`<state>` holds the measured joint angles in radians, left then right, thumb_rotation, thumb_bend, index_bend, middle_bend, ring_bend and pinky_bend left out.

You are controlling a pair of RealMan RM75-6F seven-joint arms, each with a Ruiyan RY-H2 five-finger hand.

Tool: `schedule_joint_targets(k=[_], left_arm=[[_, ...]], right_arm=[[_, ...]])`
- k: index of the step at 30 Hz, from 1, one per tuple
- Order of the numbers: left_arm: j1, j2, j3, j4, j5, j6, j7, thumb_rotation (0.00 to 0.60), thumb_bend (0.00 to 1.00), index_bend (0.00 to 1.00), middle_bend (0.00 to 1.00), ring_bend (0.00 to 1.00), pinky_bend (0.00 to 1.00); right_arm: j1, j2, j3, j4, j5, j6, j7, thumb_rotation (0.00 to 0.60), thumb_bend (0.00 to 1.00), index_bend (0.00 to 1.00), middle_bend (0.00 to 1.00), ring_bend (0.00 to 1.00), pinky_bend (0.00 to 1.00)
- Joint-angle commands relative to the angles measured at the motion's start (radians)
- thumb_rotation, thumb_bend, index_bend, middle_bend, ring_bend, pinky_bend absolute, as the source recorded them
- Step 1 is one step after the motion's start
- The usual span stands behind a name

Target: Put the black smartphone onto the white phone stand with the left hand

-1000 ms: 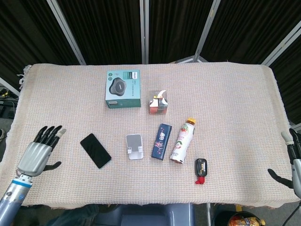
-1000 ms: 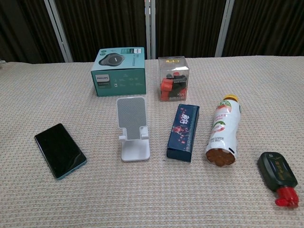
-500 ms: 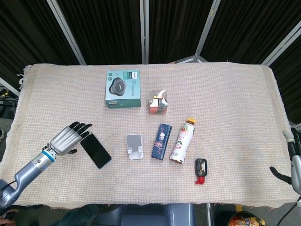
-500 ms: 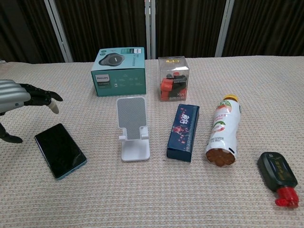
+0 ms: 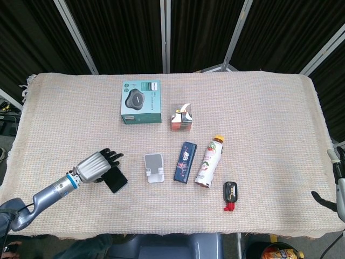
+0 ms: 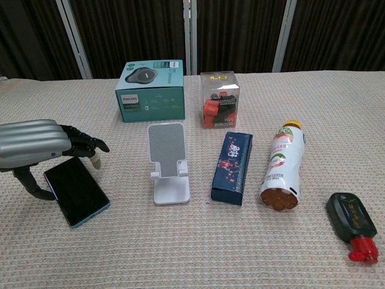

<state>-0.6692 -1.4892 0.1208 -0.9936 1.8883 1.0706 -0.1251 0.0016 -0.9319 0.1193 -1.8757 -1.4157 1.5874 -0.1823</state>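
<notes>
Currently left robot hand (image 6: 33,144) hovers over phone's (image 6: 81,194) upper-left end, fingers spread, holding nothing; phone's long axis runs diagonally, stand (image 6: 169,160) just right.

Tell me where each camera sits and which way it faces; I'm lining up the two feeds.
Head view: high up, looking steeply down on the cloth-covered table; shows left hand with its forearm, and right hand at the edge.
Chest view: low at the near edge, looking across toward the dark curtains; shows only the left hand.
Both share the black smartphone and white phone stand.
</notes>
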Motion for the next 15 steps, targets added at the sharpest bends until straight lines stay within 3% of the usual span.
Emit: schedule_joint_targets(k=[1, 15], left_arm=[[-0.007, 0.003, 0.011, -0.014, -0.011, -0.016, 0.017, 0.6, 0.0, 0.28, 0.1, 0.18, 0.21], [-0.035, -0.028, 0.037, -0.007, -0.034, -0.045, 0.018, 0.6, 0.0, 0.3, 0.12, 0.2, 0.23]], right_arm=[[-0.001, 0.002, 0.0, 0.001, 0.002, -0.001, 0.004, 0.6, 0.0, 0.0, 0.0, 0.0, 0.0], [-0.001, 0.002, 0.005, 0.001, 0.015, -0.002, 0.002, 0.6, 0.0, 0.0, 0.0, 0.0, 0.0]])
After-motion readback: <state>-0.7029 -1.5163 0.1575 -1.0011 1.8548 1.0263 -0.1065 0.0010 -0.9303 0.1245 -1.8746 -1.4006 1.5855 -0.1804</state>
